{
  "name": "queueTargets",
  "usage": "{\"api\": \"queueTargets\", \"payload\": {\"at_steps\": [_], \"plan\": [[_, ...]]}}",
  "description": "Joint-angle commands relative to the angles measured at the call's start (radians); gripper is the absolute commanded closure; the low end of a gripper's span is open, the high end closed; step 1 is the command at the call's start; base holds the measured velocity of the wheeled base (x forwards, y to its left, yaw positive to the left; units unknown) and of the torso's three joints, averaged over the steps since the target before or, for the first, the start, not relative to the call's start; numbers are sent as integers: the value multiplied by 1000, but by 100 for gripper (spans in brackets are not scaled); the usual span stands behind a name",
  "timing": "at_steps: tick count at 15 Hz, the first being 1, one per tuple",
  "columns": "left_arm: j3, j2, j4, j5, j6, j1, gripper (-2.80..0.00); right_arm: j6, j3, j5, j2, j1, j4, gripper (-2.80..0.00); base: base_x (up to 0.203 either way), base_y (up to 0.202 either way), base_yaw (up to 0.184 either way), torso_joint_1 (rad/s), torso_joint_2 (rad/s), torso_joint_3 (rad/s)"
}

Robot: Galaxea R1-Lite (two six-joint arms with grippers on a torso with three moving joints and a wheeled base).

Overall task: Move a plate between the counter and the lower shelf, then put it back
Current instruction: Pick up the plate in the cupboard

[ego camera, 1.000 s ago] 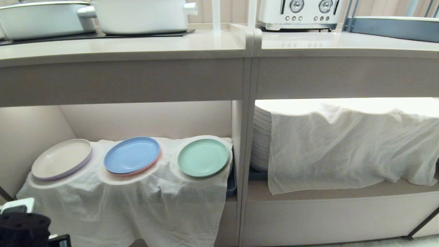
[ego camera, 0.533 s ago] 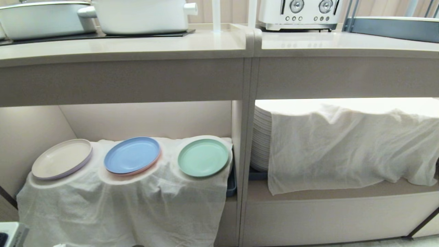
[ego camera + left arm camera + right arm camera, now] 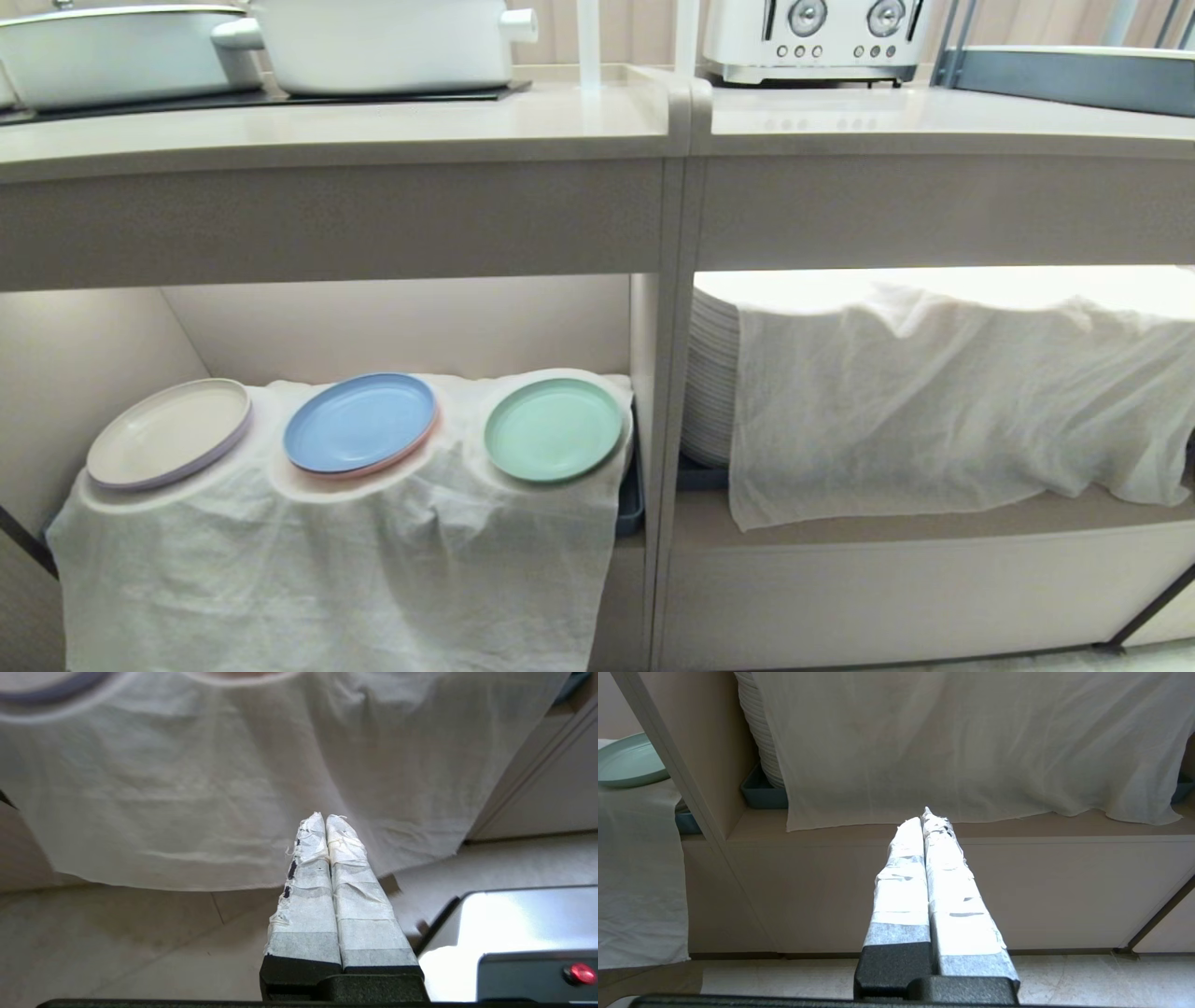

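Observation:
The mint-green plate (image 3: 553, 429) lies flat on the cloth-draped lower shelf (image 3: 392, 523), at the right end of a row of three; its edge also shows in the right wrist view (image 3: 626, 763). Above runs the pale counter (image 3: 373, 126). Neither arm appears in the head view. My left gripper (image 3: 325, 819) is shut and empty, low before the hanging cloth near the floor. Shut and empty too, my right gripper (image 3: 923, 816) points at the cabinet front below the right-hand compartment.
A blue plate (image 3: 359, 422) and a beige-grey plate (image 3: 168, 432) lie left of the green one. White pots (image 3: 383, 42) and a toaster (image 3: 812, 37) stand on the counter. The right compartment holds a white plate stack (image 3: 711, 373) under a cloth (image 3: 952, 392).
The left arm, seen at the lower left corner a second ago, has dropped out of the head view. The plates and the cloth have stayed where they were.

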Motion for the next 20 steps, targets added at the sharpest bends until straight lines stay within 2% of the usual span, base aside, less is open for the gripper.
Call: {"api": "queueTargets", "payload": {"at_steps": [1, 8, 13, 20], "plan": [[0, -162, 12, -15, 19, 38, 0, 0, 0, 0, 0, 0, 0, 0, 0, 0, 0, 0, 0, 0], [0, -392, 20, -21, 23, 25, 0, 0, 0, 0, 0, 0, 0, 0, 0, 0, 0, 0, 0, 0], [0, -392, 27, -9, -34, 24, 0, 0, 0, 0, 0, 0, 0, 0, 0, 0, 0, 0, 0, 0], [0, -392, 27, -9, -43, 24, 0, 0, 0, 0, 0, 0, 0, 0, 0, 0, 0, 0, 0, 0]]}}
